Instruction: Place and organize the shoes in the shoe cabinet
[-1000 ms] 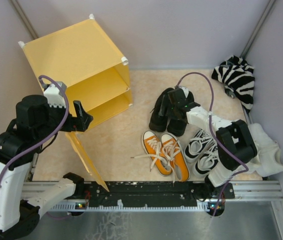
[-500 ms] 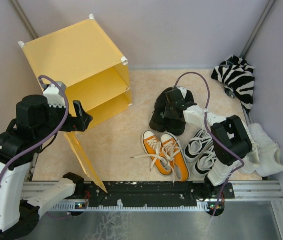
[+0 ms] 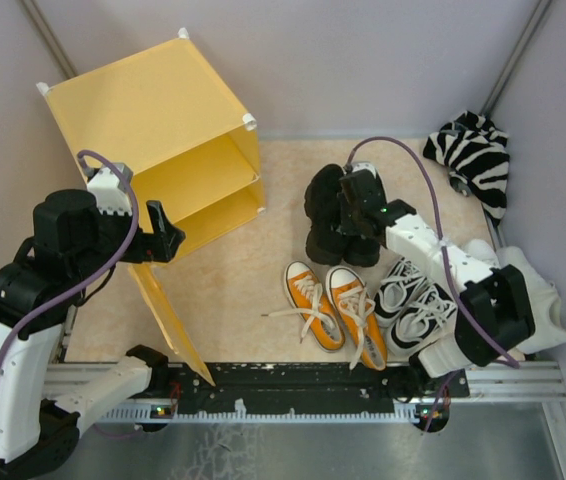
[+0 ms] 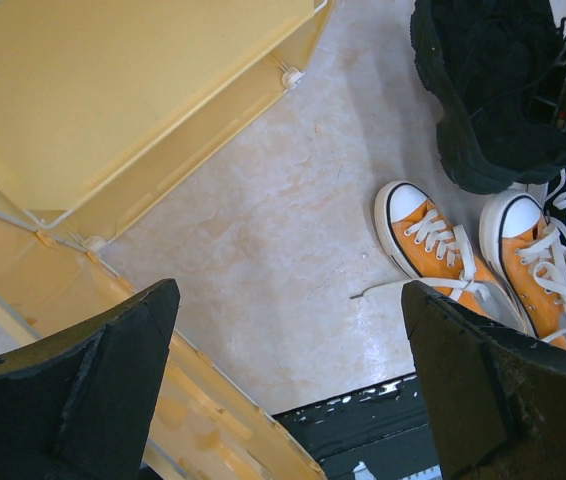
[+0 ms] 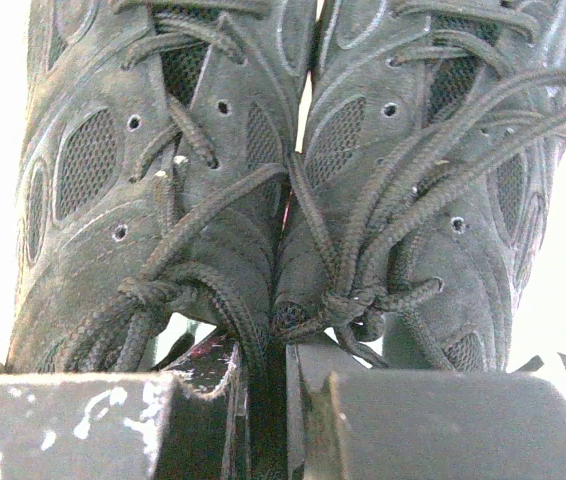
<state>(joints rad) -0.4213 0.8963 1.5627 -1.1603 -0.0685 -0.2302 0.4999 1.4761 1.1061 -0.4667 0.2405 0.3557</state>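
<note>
The right gripper (image 3: pixel 351 214) is pinching the black shoes (image 3: pixel 321 200) at the middle of the table (image 3: pixel 253 265), toward the far edge. In the right wrist view its fingers (image 5: pixel 93 430) are sitting almost closed on the two inner collars, pressing the pair together side by side, laces facing the camera.

The left gripper (image 3: pixel 167 232) is hanging wide open and holding nothing, above the hinge side of the cabinet's door (image 3: pixel 173 310). The door is standing open, swinging out toward the near edge. The cabinet (image 3: pixel 143 110) is sitting at the far-left corner with its shelf (image 3: pixel 198 180) showing and no shoes inside.

The orange sneakers (image 3: pixel 333 310) are lying at the near edge, laces trailing left. The black-and-white sneakers (image 3: pixel 413 300) are lying just beside them on the right. The white sneakers (image 3: pixel 535 300) are resting at the right edge, partly hidden by the right arm. A zebra cloth (image 3: pixel 473 155) is lying in the far-right corner.
</note>
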